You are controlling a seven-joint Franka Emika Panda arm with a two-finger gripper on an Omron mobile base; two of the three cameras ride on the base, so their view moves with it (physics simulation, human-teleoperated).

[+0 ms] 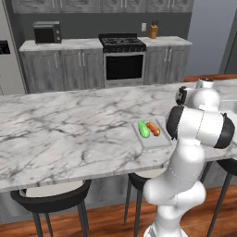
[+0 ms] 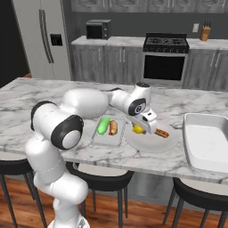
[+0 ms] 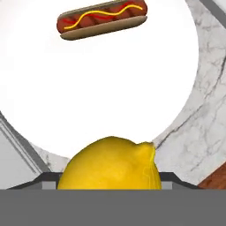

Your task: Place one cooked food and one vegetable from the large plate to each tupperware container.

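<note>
Plate (image 2: 149, 143), the large round one, lies on the marble worktop (image 2: 40, 100) between two trays; right of the plate sits the larger tray (image 2: 207, 142); left of it the small tray (image 2: 108, 137) carries a green vegetable (image 2: 103, 126) and a sausage bun (image 2: 113, 128); on the plate a hot dog (image 3: 102, 20); above its left edge the tool (image 2: 139, 129) is clenched round a yellow lemon-like piece (image 3: 110, 164).

The robot arm (image 2: 84, 103) is glossy white, with thick rounded segments and black rings at its joints; its hand (image 2: 148, 121) is white with dark parts.
</note>
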